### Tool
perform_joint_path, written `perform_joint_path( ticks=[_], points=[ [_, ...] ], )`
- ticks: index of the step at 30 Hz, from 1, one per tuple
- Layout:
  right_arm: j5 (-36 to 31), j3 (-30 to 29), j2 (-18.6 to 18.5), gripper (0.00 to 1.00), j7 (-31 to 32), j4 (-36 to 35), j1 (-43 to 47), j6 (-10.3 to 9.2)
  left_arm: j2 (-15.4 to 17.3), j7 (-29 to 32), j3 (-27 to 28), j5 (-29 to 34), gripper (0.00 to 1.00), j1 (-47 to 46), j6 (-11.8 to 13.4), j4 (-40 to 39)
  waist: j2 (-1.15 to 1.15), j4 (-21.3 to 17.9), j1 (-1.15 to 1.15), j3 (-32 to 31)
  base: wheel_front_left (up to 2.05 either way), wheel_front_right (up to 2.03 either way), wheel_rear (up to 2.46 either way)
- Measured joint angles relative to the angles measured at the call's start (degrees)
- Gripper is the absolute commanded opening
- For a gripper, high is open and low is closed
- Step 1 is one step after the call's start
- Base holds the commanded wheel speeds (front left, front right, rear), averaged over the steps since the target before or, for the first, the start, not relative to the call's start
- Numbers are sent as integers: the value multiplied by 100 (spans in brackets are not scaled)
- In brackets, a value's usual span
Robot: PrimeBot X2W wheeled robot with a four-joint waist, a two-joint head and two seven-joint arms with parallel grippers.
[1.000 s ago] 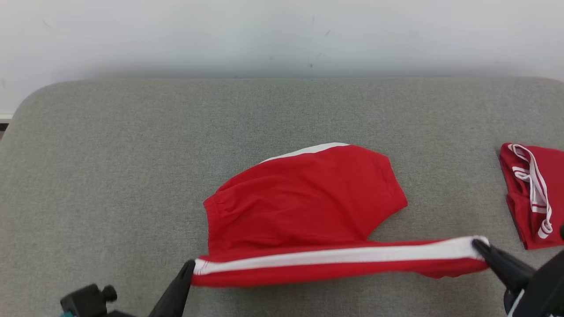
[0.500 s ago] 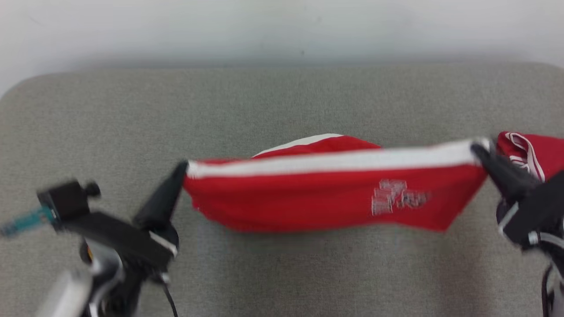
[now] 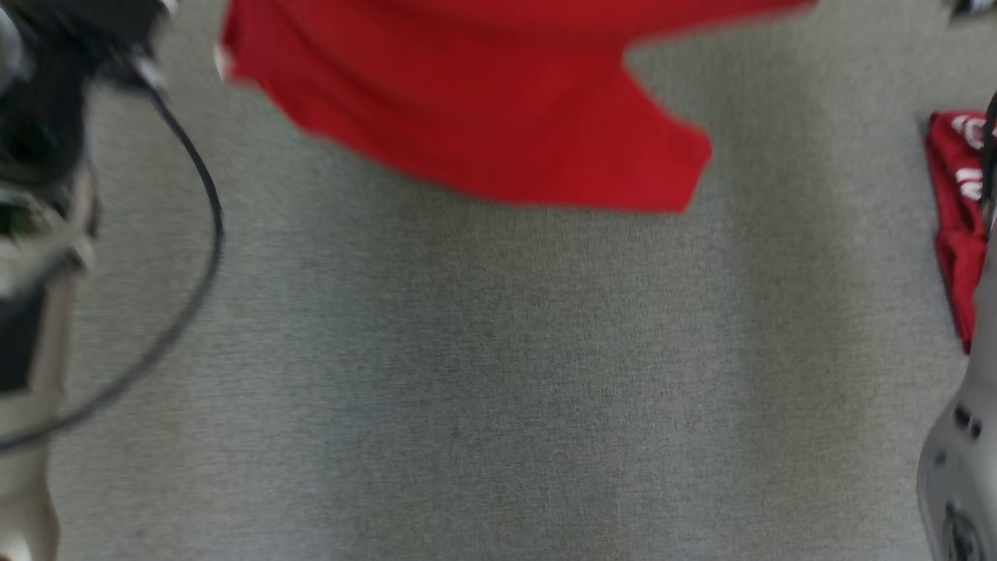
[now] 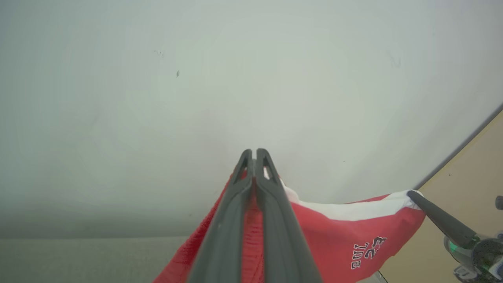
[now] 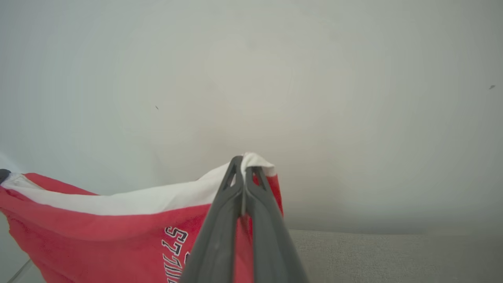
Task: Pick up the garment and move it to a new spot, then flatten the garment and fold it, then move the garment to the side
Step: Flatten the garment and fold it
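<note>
Garment (image 3: 483, 117) hangs in the air at twelve o'clock over the grey surface (image 3: 498, 389), its white-banded edge stretched side to side. My left gripper (image 4: 253, 153) and right gripper (image 5: 242, 162) each pinch one top corner, cloth drooping toward six o'clock beneath both.

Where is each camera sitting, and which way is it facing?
Head view: on the head, facing steeply down at the grey surface; left forearm and right forearm at its edges.
Left wrist view: on that wrist, facing the pale wall along the left claw, shut on the red garment.
Right wrist view: on that wrist, facing the wall along the right claw, shut on the garment.
Shared: both wrist views show the garment's white stripe.
</note>
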Motion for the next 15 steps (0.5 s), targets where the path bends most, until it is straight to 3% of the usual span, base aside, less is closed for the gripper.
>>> perform_joint_path(
  ticks=[9,15],
  points=[
    [-119,-352,274,0,-1808,1308,-2242,0,-153,-1154,454,541,0,-2104,-143,701,1,-272,1,1251,0,0,0],
    [-419,-411,176,0,-3150,1625,-3180,8,-337,-1881,665,582,0,-2937,-502,951,1,-421,0,1829,0,0,0]
  ],
)
